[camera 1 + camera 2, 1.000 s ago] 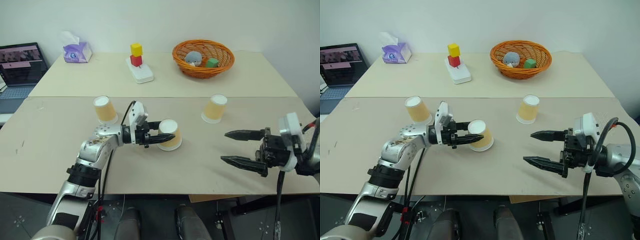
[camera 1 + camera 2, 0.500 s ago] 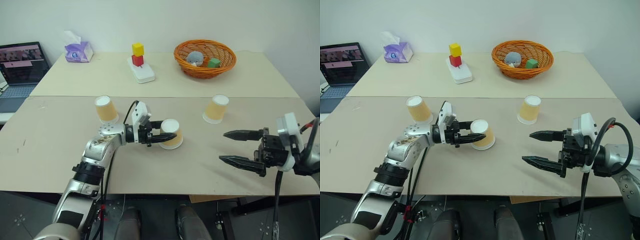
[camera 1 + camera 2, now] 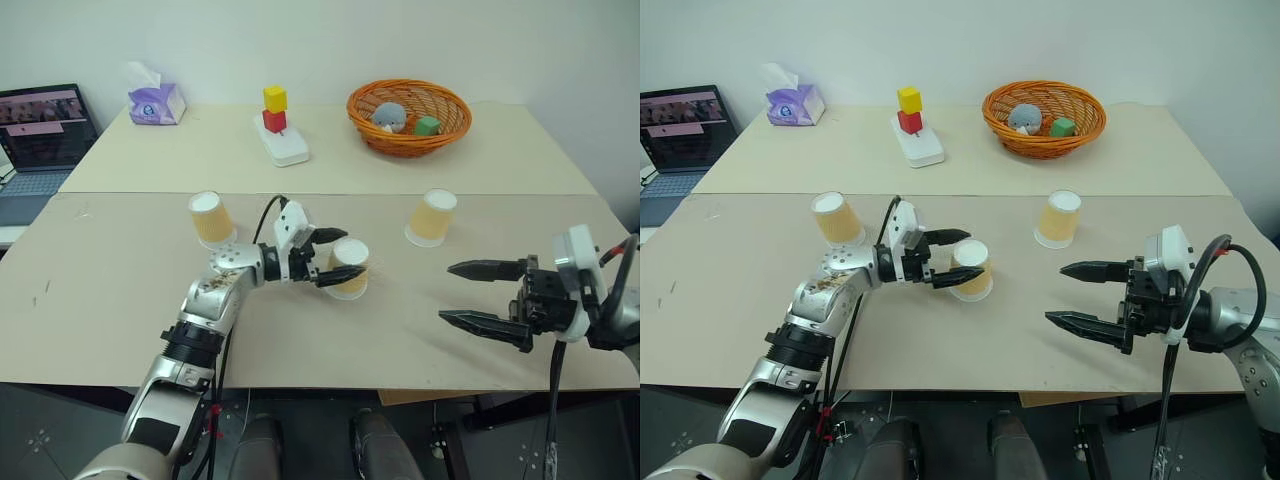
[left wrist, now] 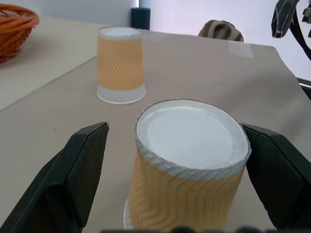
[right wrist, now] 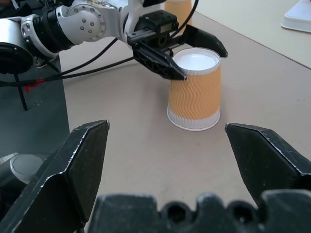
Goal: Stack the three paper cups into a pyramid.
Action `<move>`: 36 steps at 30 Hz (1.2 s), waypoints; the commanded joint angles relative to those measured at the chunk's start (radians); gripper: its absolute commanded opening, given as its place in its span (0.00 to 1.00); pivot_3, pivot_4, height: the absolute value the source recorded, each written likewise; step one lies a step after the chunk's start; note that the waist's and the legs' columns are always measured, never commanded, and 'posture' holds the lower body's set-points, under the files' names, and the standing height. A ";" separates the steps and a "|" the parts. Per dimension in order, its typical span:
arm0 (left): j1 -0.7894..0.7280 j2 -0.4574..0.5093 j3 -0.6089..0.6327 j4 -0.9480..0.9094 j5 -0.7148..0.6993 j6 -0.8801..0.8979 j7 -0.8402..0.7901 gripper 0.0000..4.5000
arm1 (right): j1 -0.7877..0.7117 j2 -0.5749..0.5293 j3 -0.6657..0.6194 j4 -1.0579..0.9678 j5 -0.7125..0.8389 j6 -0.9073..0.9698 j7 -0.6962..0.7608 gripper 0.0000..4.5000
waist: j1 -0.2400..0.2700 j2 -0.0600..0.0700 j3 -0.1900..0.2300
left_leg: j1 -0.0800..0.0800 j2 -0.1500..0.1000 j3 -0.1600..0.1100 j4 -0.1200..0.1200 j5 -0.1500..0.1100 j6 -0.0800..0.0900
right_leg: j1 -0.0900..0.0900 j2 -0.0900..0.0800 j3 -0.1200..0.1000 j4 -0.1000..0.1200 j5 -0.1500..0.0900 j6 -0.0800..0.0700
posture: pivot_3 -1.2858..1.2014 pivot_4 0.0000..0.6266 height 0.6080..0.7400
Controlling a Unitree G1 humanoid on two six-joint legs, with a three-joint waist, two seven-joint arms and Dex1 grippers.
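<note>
We see three paper cups, all upside down on the bench [image 3: 120,300], none stacked yet. The middle cup [image 3: 348,267] sits near the centre of the frame, the left cup [image 3: 210,218] up and to its left, the right cup [image 3: 432,217] up and to its right, each well apart from the others. So the pyramid has no base pair and no top.

Our left gripper [image 3: 334,256] reaches in from the left, its jaws spread wide on either side of the middle cup; in the wrist view the left finger stands clear of the cup's ribbed wall with a gap showing and the right finger is up against the cup at its rim, so nothing is gripped. Our right gripper [image 3: 460,295] hangs at the lower right of the frame, jaws wide apart and empty, well away from every cup.

We judge the risks as these. The cups look light, so a finger brushing the middle cup as the arm pulls away could tip it or slide it. The base cups must stand side by side and touching; at present they are far apart, and a top cup set across a gap would fall through. Squeezing too hard could crush a thin wall and leave the cup standing crooked.
</note>
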 commanded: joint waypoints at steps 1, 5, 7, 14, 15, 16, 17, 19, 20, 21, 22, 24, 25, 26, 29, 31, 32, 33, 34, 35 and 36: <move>0.006 -0.004 0.071 -0.133 -0.053 0.027 0.066 0.99 | -0.017 -0.018 -0.021 -0.005 0.007 -0.009 0.009 1.00 | 0.000 0.000 0.000 | 0.000 0.000 0.000 0.000 0.000 0.000 | 0.000 0.000 0.000 0.000 0.000 0.000 | 0.52 0.24 0.33; 0.047 0.006 0.134 -0.291 -0.109 0.098 0.152 0.99 | -0.022 -0.018 -0.013 0.001 0.006 -0.011 0.013 1.00 | 0.001 0.000 0.001 | 0.000 0.000 -0.003 0.000 0.000 0.000 | 0.001 0.000 0.000 0.000 0.000 0.000 | 0.52 0.24 0.33; 0.079 0.016 0.174 -0.386 -0.160 0.163 0.198 0.99 | -0.029 -0.017 -0.006 0.005 0.005 -0.012 0.015 1.00 | 0.001 0.001 0.001 | 0.001 0.000 -0.005 0.000 0.000 0.000 | 0.002 0.000 -0.001 0.000 0.000 0.000 | 0.52 0.24 0.33; 0.171 0.040 0.304 -0.571 -0.227 0.303 0.419 0.99 | -0.066 -0.006 0.031 0.025 -0.009 -0.028 0.030 1.00 | 0.001 0.003 0.004 | 0.006 0.000 -0.009 0.000 0.000 0.000 | 0.010 -0.001 -0.005 -0.003 0.000 0.000 | 0.52 0.24 0.33; 0.184 0.036 0.314 -0.585 -0.209 0.306 0.462 0.99 | -0.073 -0.004 0.038 0.023 -0.013 -0.035 0.031 1.00 | 0.001 0.003 0.004 | 0.006 0.000 -0.008 0.000 0.000 0.000 | 0.010 -0.001 -0.007 -0.004 0.000 0.000 | 0.52 0.24 0.33; 0.204 0.034 0.329 -0.605 -0.203 0.332 0.508 0.99 | -0.088 0.001 0.044 0.014 -0.010 -0.037 0.023 1.00 | 0.002 0.003 0.004 | 0.006 0.000 -0.008 0.000 0.000 0.000 | 0.011 -0.001 -0.007 -0.004 0.000 0.000 | 0.52 0.24 0.33; 0.219 0.033 0.339 -0.619 -0.202 0.351 0.542 0.99 | -0.098 0.005 0.047 0.008 -0.008 -0.038 0.017 1.00 | 0.002 0.004 0.005 | 0.006 0.000 -0.009 0.000 0.000 0.000 | 0.011 -0.001 -0.007 -0.005 0.000 0.000 | 0.52 0.24 0.33; 0.260 0.035 0.350 -0.657 -0.183 0.377 0.609 0.99 | -0.139 0.027 0.066 -0.009 -0.026 -0.052 -0.024 1.00 | 0.000 0.004 0.005 | 0.006 0.000 -0.010 0.000 0.000 0.000 | 0.011 -0.001 -0.007 -0.005 0.000 0.000 | 0.52 0.24 0.33; 0.273 0.035 0.353 -0.668 -0.185 0.384 0.627 0.99 | -0.156 0.038 0.070 -0.016 -0.023 -0.048 -0.043 1.00 | 0.000 0.004 0.006 | 0.006 0.000 -0.012 0.000 0.000 0.000 | 0.011 -0.001 -0.007 -0.006 0.000 0.000 | 0.52 0.24 0.33; 0.290 0.034 0.361 -0.676 -0.187 0.393 0.649 0.99 | -0.170 0.047 0.075 -0.029 -0.013 -0.043 -0.055 1.00 | 0.001 0.004 0.006 | 0.006 0.000 -0.012 0.000 0.000 0.000 | 0.011 -0.001 -0.008 -0.006 0.000 0.000 | 0.52 0.24 0.33; 0.309 0.028 0.370 -0.680 -0.192 0.402 0.667 0.99 | -0.182 0.060 0.079 -0.042 -0.006 -0.044 -0.066 1.00 | 0.001 0.004 0.007 | 0.005 0.000 -0.013 0.000 0.000 0.000 | 0.011 -0.001 -0.008 -0.006 0.000 0.000 | 0.52 0.24 0.33; 0.352 0.034 0.368 -0.678 -0.183 0.396 0.675 0.99 | -0.225 0.098 0.102 -0.036 -0.043 -0.057 -0.133 1.00 | 0.002 0.004 0.007 | 0.005 0.000 -0.014 0.000 0.000 0.000 | 0.011 -0.001 -0.009 -0.006 0.000 0.000 | 0.52 0.24 0.33; 0.366 0.037 0.364 -0.678 -0.172 0.382 0.679 0.99 | -0.234 0.110 0.106 -0.034 -0.055 -0.067 -0.148 1.00 | 0.001 0.004 0.007 | 0.005 0.000 -0.014 0.000 0.000 0.000 | 0.011 -0.001 -0.009 -0.006 0.000 0.000 | 0.52 0.24 0.33; 0.373 0.035 0.368 -0.672 -0.174 0.382 0.687 0.99 | -0.233 0.116 0.107 -0.038 -0.055 -0.068 -0.152 1.00 | 0.001 0.004 0.007 | 0.005 0.000 -0.014 0.000 0.000 0.000 | 0.011 -0.001 -0.009 -0.006 0.000 0.000 | 0.52 0.24 0.33; 0.392 0.037 0.375 -0.653 -0.154 0.353 0.707 0.99 | -0.206 0.124 0.092 -0.052 -0.051 -0.070 -0.160 1.00 | 0.012 0.004 0.007 | 0.003 -0.001 -0.013 0.000 0.000 0.000 | 0.011 -0.003 -0.011 -0.006 0.000 0.000 | 0.52 0.24 0.33; 0.395 0.038 0.379 -0.645 -0.143 0.341 0.717 0.99 | -0.186 0.125 0.081 -0.062 -0.040 -0.062 -0.164 1.00 | 0.019 0.004 0.007 | 0.003 -0.002 -0.013 0.000 0.000 0.000 | 0.011 -0.003 -0.011 -0.007 0.000 0.000 | 0.52 0.24 0.33; 0.395 0.036 0.382 -0.642 -0.136 0.329 0.722 0.99 | -0.174 0.126 0.072 -0.065 -0.034 -0.059 -0.167 1.00 | 0.022 0.004 0.007 | 0.002 -0.002 -0.013 0.000 0.000 0.000 | 0.011 -0.003 -0.011 -0.007 0.000 0.000 | 0.52 0.24 0.33; 0.393 0.038 0.381 -0.639 -0.124 0.318 0.730 0.99 | -0.163 0.127 0.066 -0.066 -0.029 -0.057 -0.169 1.00 | 0.023 0.004 0.007 | 0.002 -0.002 -0.013 0.000 0.000 0.000 | 0.011 -0.004 -0.011 -0.008 0.000 0.000 | 0.52 0.24 0.33; 0.383 0.037 0.384 -0.631 -0.115 0.307 0.740 0.99 | -0.151 0.127 0.060 -0.067 -0.026 -0.056 -0.169 1.00 | 0.024 0.004 0.007 | 0.002 -0.003 -0.013 0.000 0.000 0.000 | 0.011 -0.005 -0.011 -0.008 0.000 0.000 | 0.52 0.24 0.33; 0.373 0.039 0.384 -0.621 -0.100 0.291 0.749 0.99 | -0.142 0.128 0.057 -0.068 -0.024 -0.057 -0.169 1.00 | 0.024 0.004 0.007 | 0.002 -0.004 -0.013 0.000 0.000 0.000 | 0.011 -0.005 -0.011 -0.008 0.000 0.000 | 0.52 0.24 0.33; 0.356 0.044 0.382 -0.608 -0.084 0.282 0.759 0.99 | -0.135 0.129 0.056 -0.068 -0.025 -0.058 -0.170 1.00 | 0.025 0.004 0.007 | 0.002 -0.004 -0.013 0.000 0.000 0.000 | 0.011 -0.005 -0.011 -0.008 0.000 0.000 | 0.52 0.24 0.33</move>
